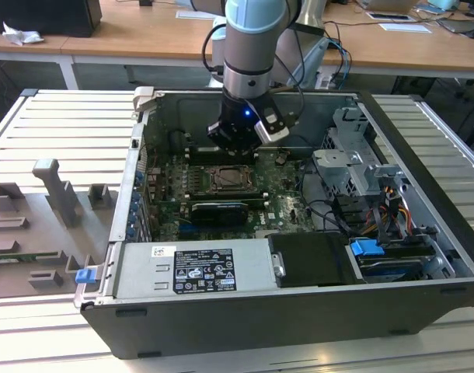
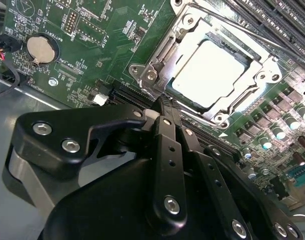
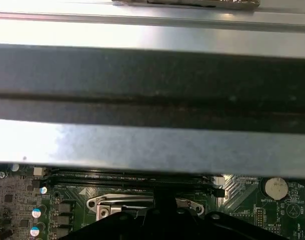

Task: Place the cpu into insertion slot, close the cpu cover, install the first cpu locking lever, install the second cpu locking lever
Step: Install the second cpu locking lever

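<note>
Cpu (image 2: 210,75) top pale matt metal; cpu cover (image 2: 157,57) shiny bare metal; end effector (image 2: 165,112) matt black; motherboard (image 2: 102,45) glossy green.

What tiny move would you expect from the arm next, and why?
Probably a small press at the socket's edge to latch it. The chip already lies under the lowered metal frame, and the gripper, tips together, sits right at that frame's corner.

Insertion slot (image 1: 231,179) hidden under cpu
</note>
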Robot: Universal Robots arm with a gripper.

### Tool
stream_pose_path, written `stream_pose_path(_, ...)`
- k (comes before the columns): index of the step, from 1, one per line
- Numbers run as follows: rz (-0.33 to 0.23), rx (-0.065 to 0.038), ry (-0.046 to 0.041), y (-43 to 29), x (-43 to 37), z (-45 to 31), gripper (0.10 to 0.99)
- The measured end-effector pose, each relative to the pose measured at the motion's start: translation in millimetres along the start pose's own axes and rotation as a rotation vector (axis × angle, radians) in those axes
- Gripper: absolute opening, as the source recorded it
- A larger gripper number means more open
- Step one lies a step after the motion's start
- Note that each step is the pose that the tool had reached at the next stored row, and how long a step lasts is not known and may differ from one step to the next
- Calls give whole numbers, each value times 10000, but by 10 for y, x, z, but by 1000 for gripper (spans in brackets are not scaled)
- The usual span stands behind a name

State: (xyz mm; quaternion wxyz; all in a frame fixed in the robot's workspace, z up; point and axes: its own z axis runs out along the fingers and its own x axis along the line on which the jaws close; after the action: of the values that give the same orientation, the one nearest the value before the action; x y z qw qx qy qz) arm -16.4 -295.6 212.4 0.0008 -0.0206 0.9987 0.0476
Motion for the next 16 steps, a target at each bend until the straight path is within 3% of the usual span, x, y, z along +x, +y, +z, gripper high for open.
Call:
stream_pose_path(6, 2, 2, 0, -28, 2, -10, 106)
stream_pose_path(12, -1, -3, -2, -20, 0, -129, 106)
stream_pose_path(16, -1, 0, -1, -98, 4, -137, 106)
